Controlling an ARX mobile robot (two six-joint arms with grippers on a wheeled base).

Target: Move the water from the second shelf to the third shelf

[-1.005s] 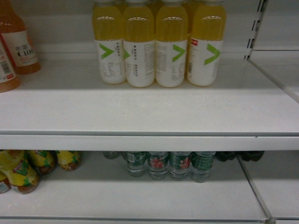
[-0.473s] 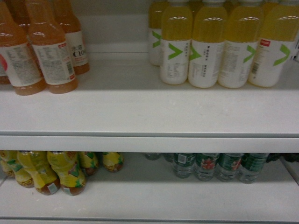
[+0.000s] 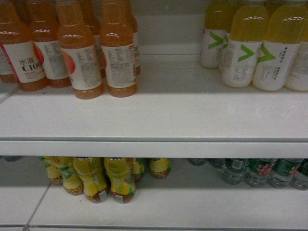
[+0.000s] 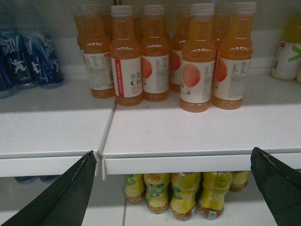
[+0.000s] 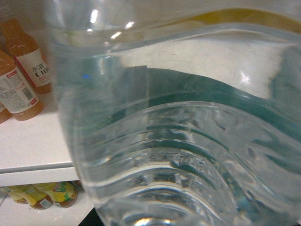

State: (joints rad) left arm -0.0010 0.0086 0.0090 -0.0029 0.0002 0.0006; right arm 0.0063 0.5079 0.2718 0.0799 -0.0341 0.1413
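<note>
Right wrist cam is nearly filled by the water bottle: clear ribbed plastic w/ a green label band curving across, pressed right up against the lens. The right claw's fingers aren't visible, so can't tell if it's clamped on the bottle or how wide it stands. Behind the bottle at left, orange drink bottles stand on a white shelf, yellow-labelled bottles below. Left gripper stands wide: two dark fingers at the bottom corners of the left wrist view, well apart, nothing between them, in front of the shelf edge. Beyond it, orange bottles in rows on the upper board, blue-labelled bottles at far left, yellow tea bottles on the lower board. Head view: upper shelf carries orange bottles at left and yellow juice bottles w/ green chevrons at right, bare board between. Lower shelf has yellow tea bottles at left-centre and more green-label water bottles at right, tops hidden by the shelf lip. No arm shows in the head view.
</note>
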